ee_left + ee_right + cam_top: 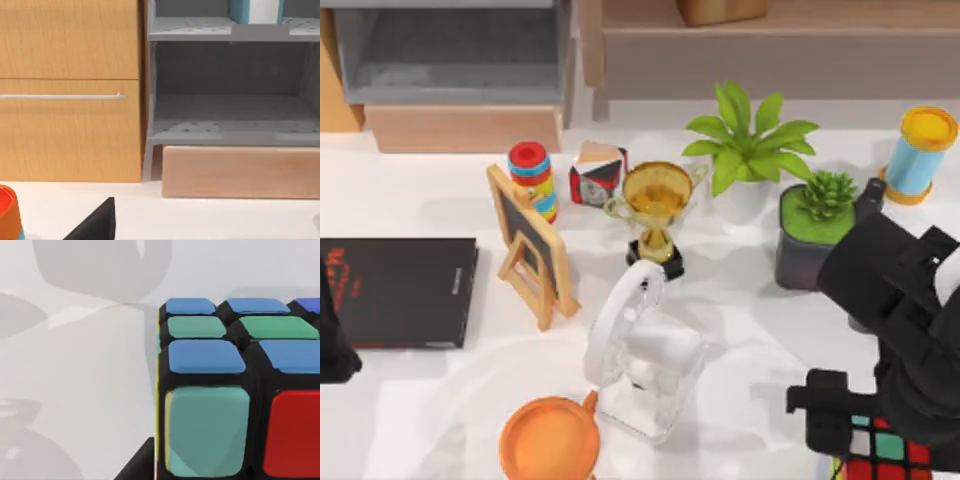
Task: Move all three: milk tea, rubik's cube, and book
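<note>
Top view: right hand just above cube, far nearer than left arm; finger spread impossible to tell.

The white table carries one large flat black book with red marks at its left edge, one small wooden-framed chalkboard on an easel, one stack of red, blue and yellow rings, one red, black and white patterned cube, one golden trophy cup on a black base, one white and clear pitcher, and one orange round bowl at the near edge. There are two potted plants: one leafy in a white pot, one succulent in a grey pot. One blue cylinder with yellow ends stands near the right edge, and one black-framed rubik's cube with coloured stickers sits at the near right corner.
</note>
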